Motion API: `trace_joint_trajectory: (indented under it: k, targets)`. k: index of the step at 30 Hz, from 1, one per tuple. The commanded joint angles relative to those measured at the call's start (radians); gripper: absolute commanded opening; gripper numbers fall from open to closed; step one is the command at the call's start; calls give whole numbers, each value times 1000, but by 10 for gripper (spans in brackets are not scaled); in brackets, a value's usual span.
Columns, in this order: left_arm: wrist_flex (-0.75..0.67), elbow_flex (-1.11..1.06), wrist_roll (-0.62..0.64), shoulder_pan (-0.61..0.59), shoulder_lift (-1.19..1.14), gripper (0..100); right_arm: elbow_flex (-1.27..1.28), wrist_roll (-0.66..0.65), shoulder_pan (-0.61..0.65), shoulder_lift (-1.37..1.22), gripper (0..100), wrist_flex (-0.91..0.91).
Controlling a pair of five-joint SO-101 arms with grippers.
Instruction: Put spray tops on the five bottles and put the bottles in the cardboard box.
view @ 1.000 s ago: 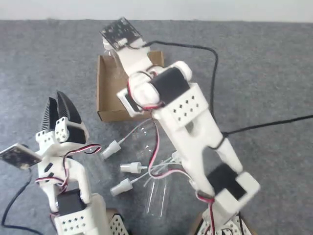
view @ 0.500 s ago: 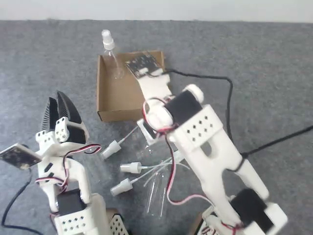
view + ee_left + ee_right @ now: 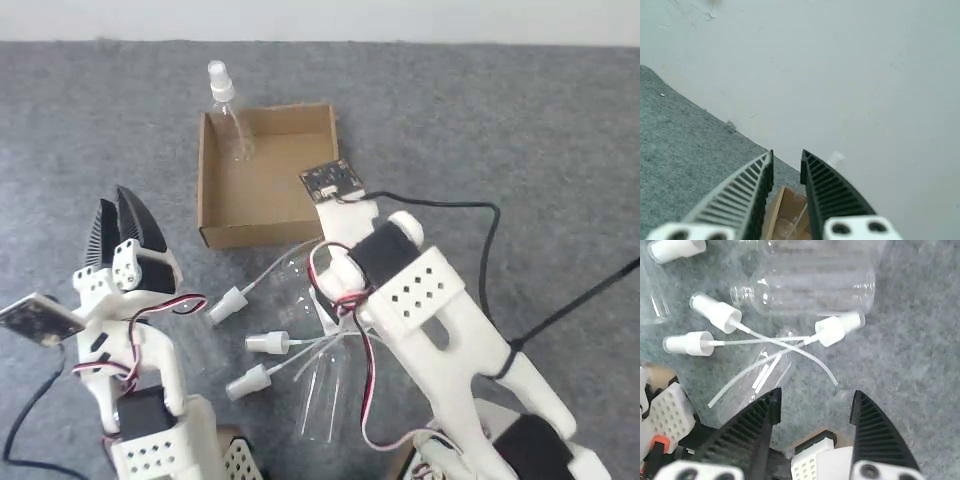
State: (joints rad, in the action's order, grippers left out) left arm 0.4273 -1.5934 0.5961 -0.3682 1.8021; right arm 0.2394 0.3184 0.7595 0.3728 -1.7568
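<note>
left jaws: narrow gap, gripping nothing, aimed at the wall. right jaws: part open, empty, over loose white spray tops [image 3: 834,329] with thin tubes and a clear ribbed bottle [image 3: 810,287] lying on the fuzzy grey bench [image 3: 520,130]. High view adds a capped bottle [image 3: 232,125] leaning in the cardboard box [image 3: 212,195] corner.

Light was bright, even and diffuse. Shadows on the grey carpet [image 3: 560,130] were soft and faint. Small glints sat on the clear bottle [image 3: 810,287]; wall [image 3: 840,75] lit flat.
</note>
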Motion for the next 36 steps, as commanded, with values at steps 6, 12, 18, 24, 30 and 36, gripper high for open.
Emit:
trace_joint_trajectory:
  k: [6,12,18,24,30,36]
  targets:
    - [-37,16,-2,3,15,87,183,29,59,130,188,7]
    - [-35,16,-2,3,15,87,324,133,140,130,188,157]
    - [-35,16,-2,3,15,87,377,138,140,122,188,239]
    - [-37,16,-2,3,15,87,480,138,140,122,188,360]
    - [-37,16,-2,3,15,87,488,140,140,120,188,404]
    - [-37,16,-2,3,15,87,488,172,220,120,188,407]
